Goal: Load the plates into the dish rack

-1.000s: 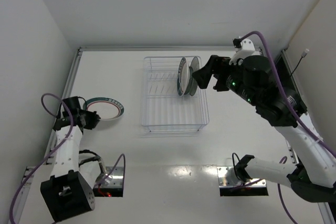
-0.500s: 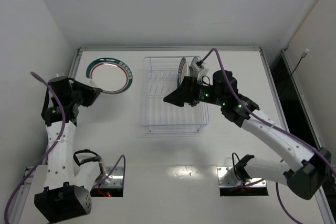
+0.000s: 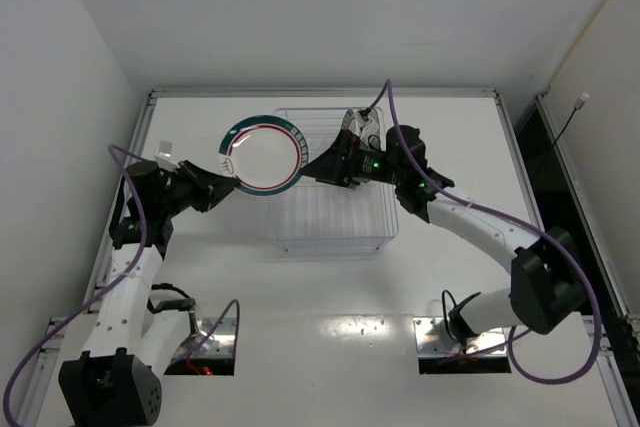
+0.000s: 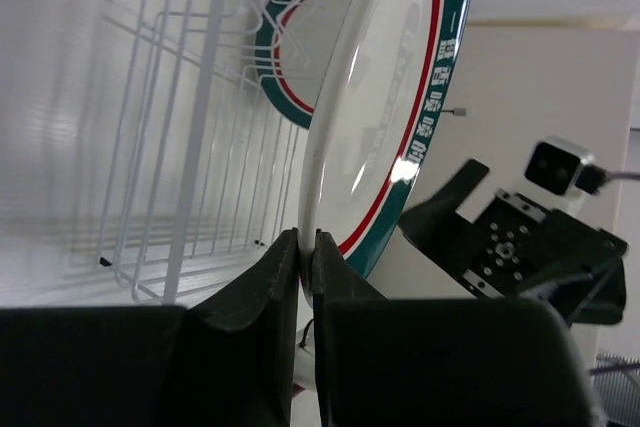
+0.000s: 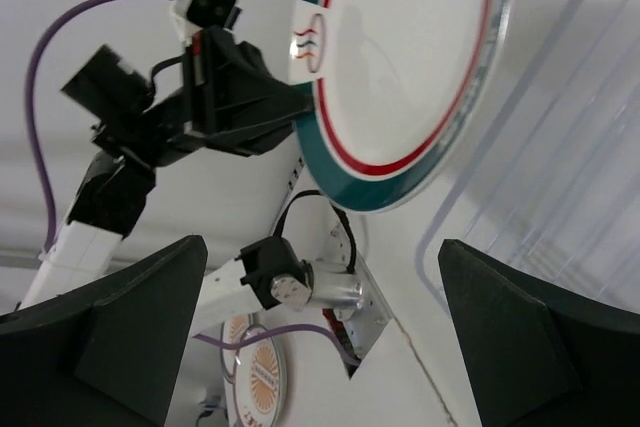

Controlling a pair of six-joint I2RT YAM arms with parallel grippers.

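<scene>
My left gripper is shut on the lower rim of the large white plate with green-and-red bands and holds it up, tilted, over the left edge of the clear dish rack. In the left wrist view my fingers pinch the plate edge-on. My right gripper is wide open and empty just right of that plate, above the rack. A smaller banded plate stands in the rack. The other racked plates are mostly hidden behind my right arm.
The rack's tines and clear wall lie close beside the held plate. White walls enclose the table on three sides. Two base plates sit at the near edge.
My left arm has swung the large plate from the table's far left to over the rack's left edge. My right arm has reached left and now points its open gripper at the plate.
</scene>
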